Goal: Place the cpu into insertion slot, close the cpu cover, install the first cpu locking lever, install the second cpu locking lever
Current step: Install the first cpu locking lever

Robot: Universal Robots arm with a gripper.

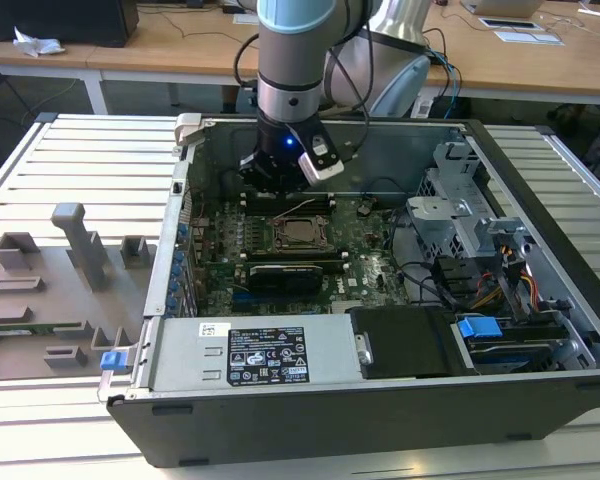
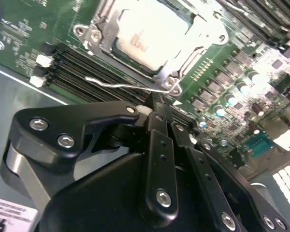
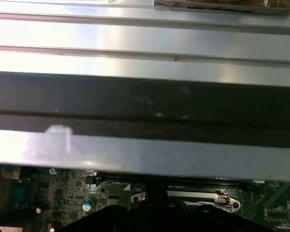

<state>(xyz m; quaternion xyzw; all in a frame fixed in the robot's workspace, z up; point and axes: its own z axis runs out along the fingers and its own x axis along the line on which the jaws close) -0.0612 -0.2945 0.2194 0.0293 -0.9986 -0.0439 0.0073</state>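
While the cpu (image 2: 147,35) sits under the closed cpu cover (image 2: 181,60), the tool (image 2: 154,104) — fingers together — pinches a wire locking lever (image 2: 121,84).

Exterior view overlooks the open computer case (image 1: 380,400); wrist views sit close inside.

- Even, bright overhead room light in the exterior view; soft shade inside the computer case (image 1: 540,290).
- Small blue glow on the arm's wrist (image 1: 289,141).
- In the second wrist view, strong glare washing out the cpu (image 2: 147,36); hot white patches on the green board (image 2: 241,72).
- Blurred close up: gripper (image 2: 157,108) linkage soft.
- In the first wrist view, bright sheen across the metal slats (image 3: 145,43), dark band beneath.
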